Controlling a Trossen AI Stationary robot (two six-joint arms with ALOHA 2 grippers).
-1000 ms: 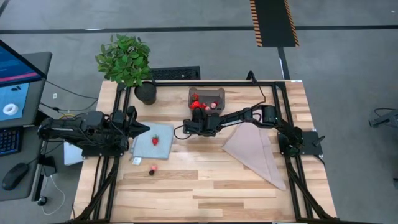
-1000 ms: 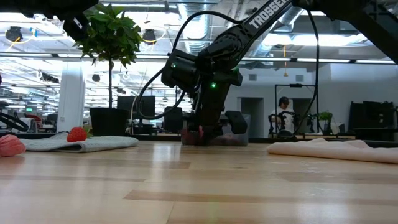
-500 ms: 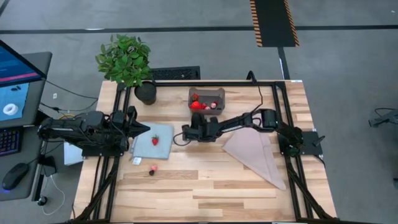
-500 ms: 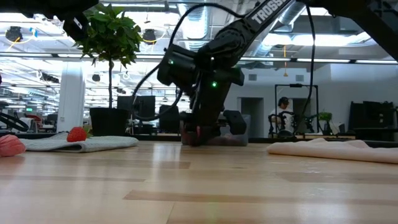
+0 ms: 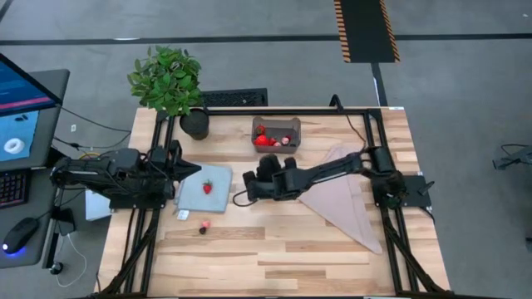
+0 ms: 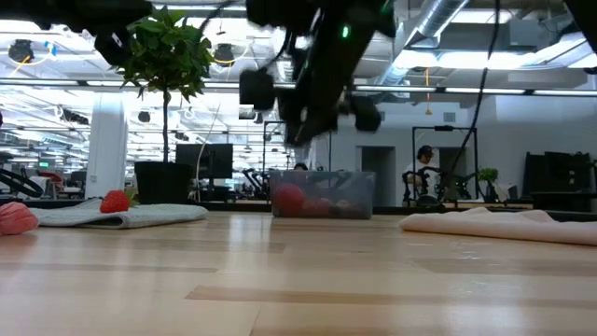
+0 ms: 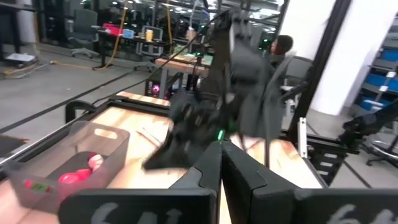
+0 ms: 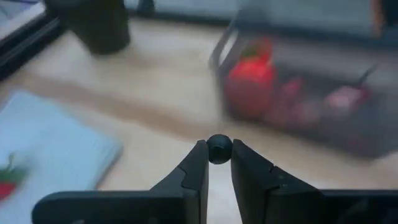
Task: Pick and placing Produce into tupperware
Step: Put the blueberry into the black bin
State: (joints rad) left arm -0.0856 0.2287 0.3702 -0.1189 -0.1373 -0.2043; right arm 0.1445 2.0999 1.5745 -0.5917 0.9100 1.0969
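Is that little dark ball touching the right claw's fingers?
Touching. The right wrist view shows the small dark berry pinched between the right gripper fingertips, no gap.

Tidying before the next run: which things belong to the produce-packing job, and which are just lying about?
Job: tupperware; red pieces inside it; strawberry on the blue mat; two loose pieces; dark berry pinched in the right gripper.
Lying about: potted plant; beige cloth; blue mat, with the shut left gripper at its edge.
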